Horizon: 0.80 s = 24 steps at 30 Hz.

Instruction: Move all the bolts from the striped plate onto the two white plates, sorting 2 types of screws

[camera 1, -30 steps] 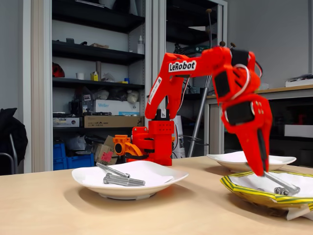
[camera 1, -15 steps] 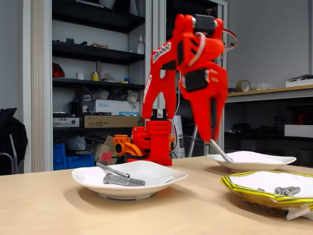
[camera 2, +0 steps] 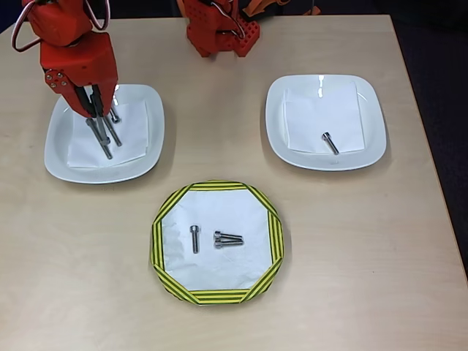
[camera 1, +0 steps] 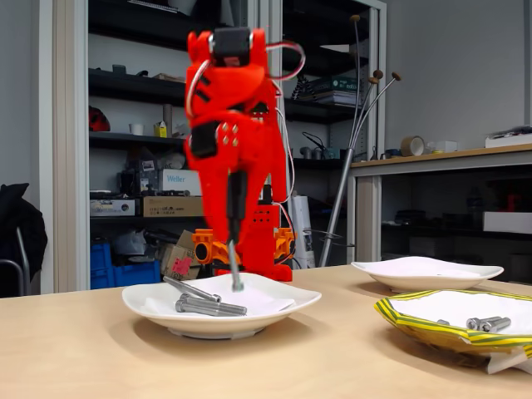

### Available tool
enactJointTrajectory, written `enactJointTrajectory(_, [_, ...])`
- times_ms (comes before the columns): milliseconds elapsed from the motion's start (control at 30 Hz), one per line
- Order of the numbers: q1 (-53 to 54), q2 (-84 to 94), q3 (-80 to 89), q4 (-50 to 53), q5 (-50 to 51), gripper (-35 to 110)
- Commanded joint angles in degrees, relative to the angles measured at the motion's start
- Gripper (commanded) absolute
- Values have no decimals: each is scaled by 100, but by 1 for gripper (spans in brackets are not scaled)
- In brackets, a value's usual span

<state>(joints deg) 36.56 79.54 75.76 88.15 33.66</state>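
- Red gripper point(camera 1: 235, 278), fixed view: hangs over the left white plate point(camera 1: 274, 306), fingers pinched on a long bolt point(camera 1: 236, 281) pointing down above the long bolts point(camera 1: 208, 306) lying there.
- Overhead view: gripper point(camera 2: 99, 121) above the left white plate point(camera 2: 150, 102); one short bolt point(camera 2: 330, 142) lies on the right white plate point(camera 2: 365, 91); three short bolts point(camera 2: 216, 238) remain on the striped plate point(camera 2: 274, 234).
- Handling, judged: steel, stiff, smooth and prone to roll; grasp mid-shank, across the axis.
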Motion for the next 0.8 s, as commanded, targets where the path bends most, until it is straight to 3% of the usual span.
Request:
enactJointTrajectory(0, [158, 44, 255, -211, -35, 1])
enactJointTrajectory(133, [79, -9, 439, -404, 0, 9])
enactJointTrajectory(400, [-483, 97, 378, -308, 466, 11])
enactJointTrajectory(567, [-1494, -70, -316, -352, 932, 13])
enactJointTrajectory(767, [-2936, -624, -914, -1310, 1556, 15])
